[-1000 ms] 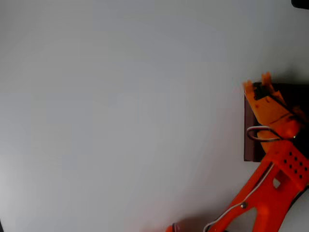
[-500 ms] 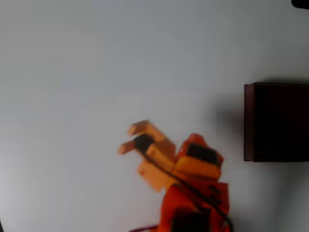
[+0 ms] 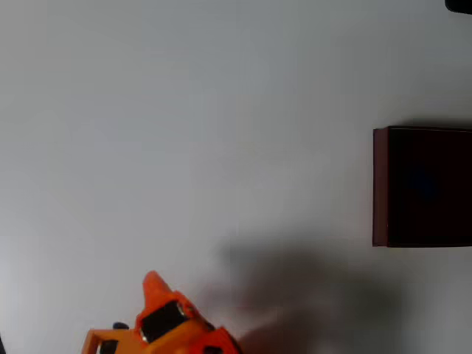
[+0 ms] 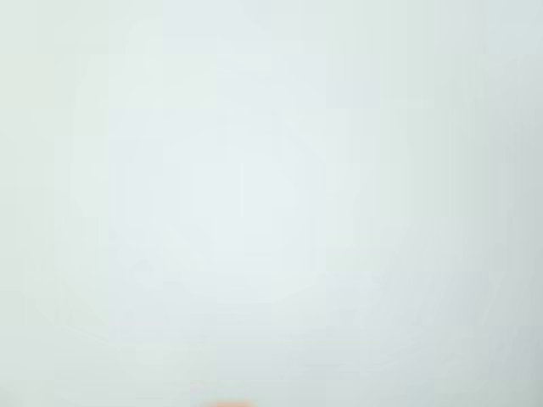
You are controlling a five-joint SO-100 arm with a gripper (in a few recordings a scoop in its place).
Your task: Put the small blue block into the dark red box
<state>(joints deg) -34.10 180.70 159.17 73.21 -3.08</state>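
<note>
The dark red box stands at the right edge of the overhead view, its interior nearly black. Inside it is a faint bluish smudge; I cannot tell whether this is the small blue block. My orange gripper is low at the bottom left edge of that view, far from the box, and mostly cut off by the frame. Its fingers are not clear enough to tell open from shut. The wrist view is pale blurred table, with an orange sliver at the bottom edge.
The white table stretches plain across the overhead view. A broad soft shadow lies on it between the arm and the box. A dark object sits at the top right corner.
The arm has swung from above the box leftward and down to the bottom left edge of the overhead view. The box is no longer covered by the arm and has not moved.
</note>
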